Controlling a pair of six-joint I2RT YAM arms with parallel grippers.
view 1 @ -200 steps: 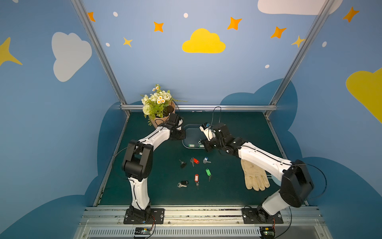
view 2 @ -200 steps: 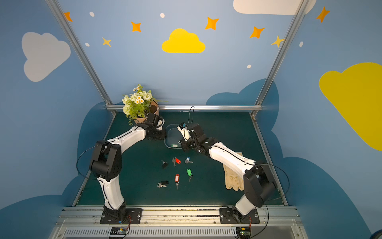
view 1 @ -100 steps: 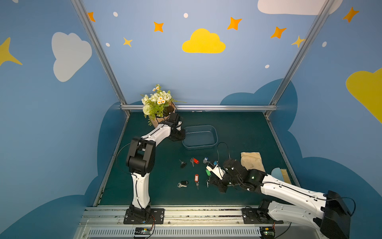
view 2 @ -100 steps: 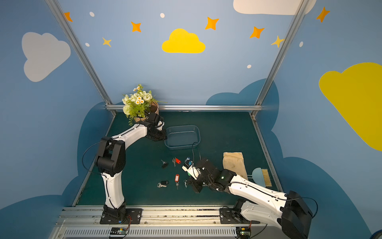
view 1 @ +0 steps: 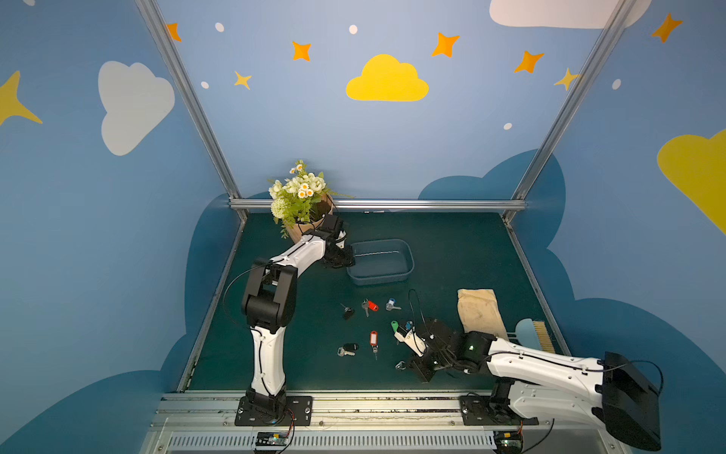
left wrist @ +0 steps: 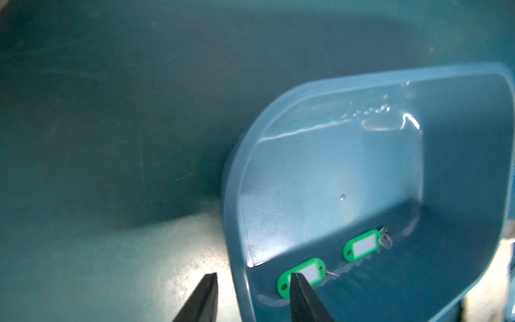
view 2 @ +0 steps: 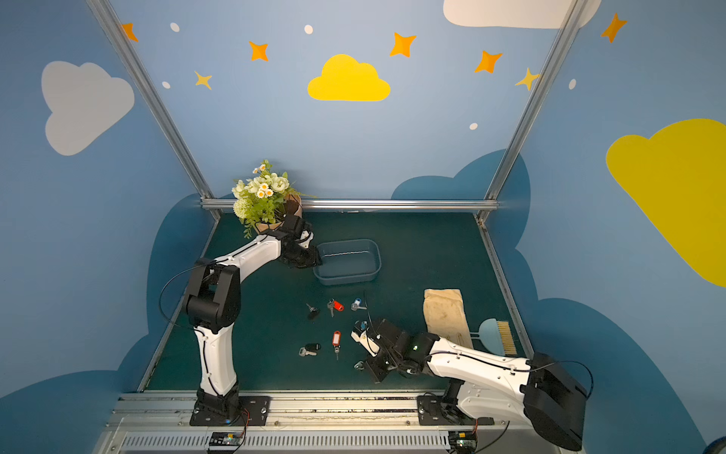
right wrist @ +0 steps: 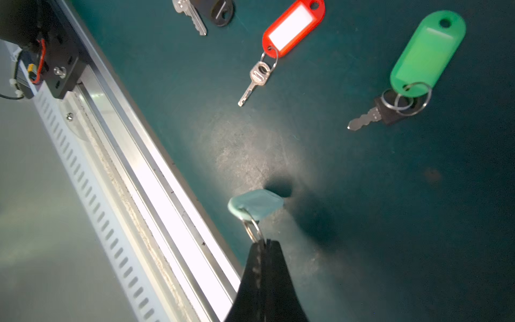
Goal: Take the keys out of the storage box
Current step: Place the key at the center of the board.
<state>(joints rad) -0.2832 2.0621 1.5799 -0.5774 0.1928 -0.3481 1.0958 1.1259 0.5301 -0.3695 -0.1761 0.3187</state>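
Since a second ago: right arm has swung from the storage box (view 1: 379, 277) to the front of the surface (view 1: 451, 243); left gripper (left wrist: 253, 276) jaws have parted and now straddle the box wall.

Right gripper (right wrist: 263, 242): jaws clamped on the ring of a pale-blue-tagged key (right wrist: 255, 205), which hangs just above the surface.

Progress: several keys (view 1: 369, 305) lie out in front of the box. At least one green-tagged key (left wrist: 362, 246) remains inside.

Only the left wrist view shows it, plus a second green tag, possibly a reflection. In both top views the box looks empty.
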